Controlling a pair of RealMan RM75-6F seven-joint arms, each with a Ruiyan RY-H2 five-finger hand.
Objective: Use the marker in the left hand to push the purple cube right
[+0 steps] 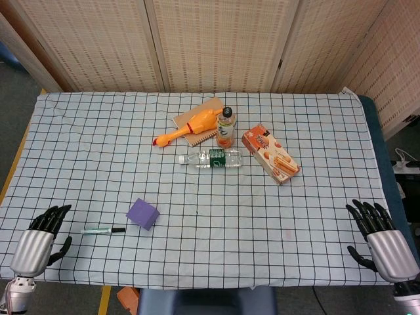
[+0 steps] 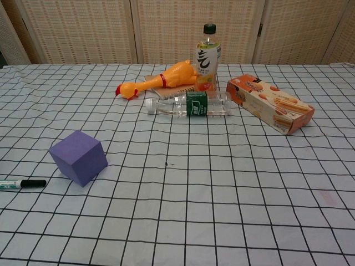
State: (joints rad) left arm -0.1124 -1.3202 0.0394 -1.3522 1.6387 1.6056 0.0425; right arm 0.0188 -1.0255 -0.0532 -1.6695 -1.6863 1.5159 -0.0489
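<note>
A purple cube (image 1: 143, 213) (image 2: 78, 157) sits on the checked cloth at the front left. Just left of it a marker (image 1: 103, 230) (image 2: 21, 183) lies flat on the cloth, black cap toward the cube. My left hand (image 1: 41, 241) hovers near the front left edge, fingers spread, a short way left of the marker and not touching it. At the front right edge my right hand (image 1: 380, 237) also hovers with fingers apart and nothing in it. Neither hand shows in the chest view.
At the table's middle back lie a rubber chicken (image 1: 189, 127) on a notebook (image 1: 197, 122), an upright drink bottle (image 1: 226, 127), a water bottle (image 1: 211, 158) on its side and a biscuit box (image 1: 271, 154). Folding screens stand behind.
</note>
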